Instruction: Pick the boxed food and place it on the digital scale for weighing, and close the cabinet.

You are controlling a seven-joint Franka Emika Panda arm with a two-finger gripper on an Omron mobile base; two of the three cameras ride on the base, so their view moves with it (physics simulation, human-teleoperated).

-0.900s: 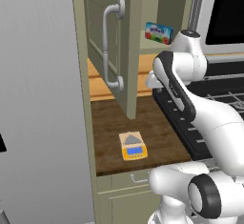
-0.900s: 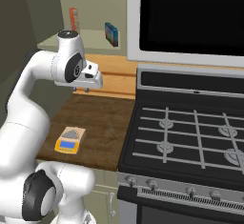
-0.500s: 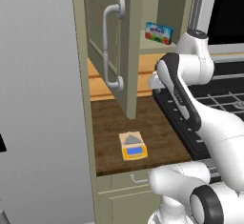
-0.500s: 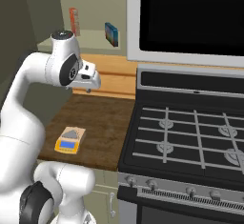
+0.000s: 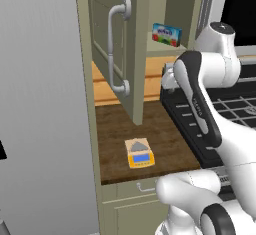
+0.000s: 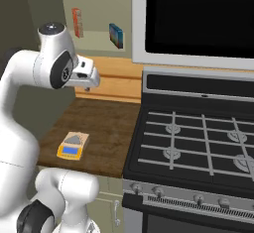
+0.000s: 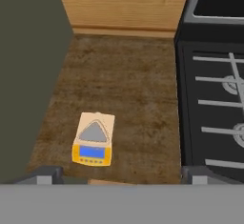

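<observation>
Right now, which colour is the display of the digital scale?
Blue, clearest in the hand view: digital scale.

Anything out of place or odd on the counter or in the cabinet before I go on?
Nothing spilled or damaged. The cabinet door hangs open over the counter. The boxed food sits upright on the cabinet shelf. The digital scale lies flat near the counter's front edge, its plate bare. The end effector is open, holding nothing.

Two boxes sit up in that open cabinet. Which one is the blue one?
The boxed food, lying on the shelf nearer the microwave. The other box is orange-red, stands upright and sits further left in the right base view.
</observation>
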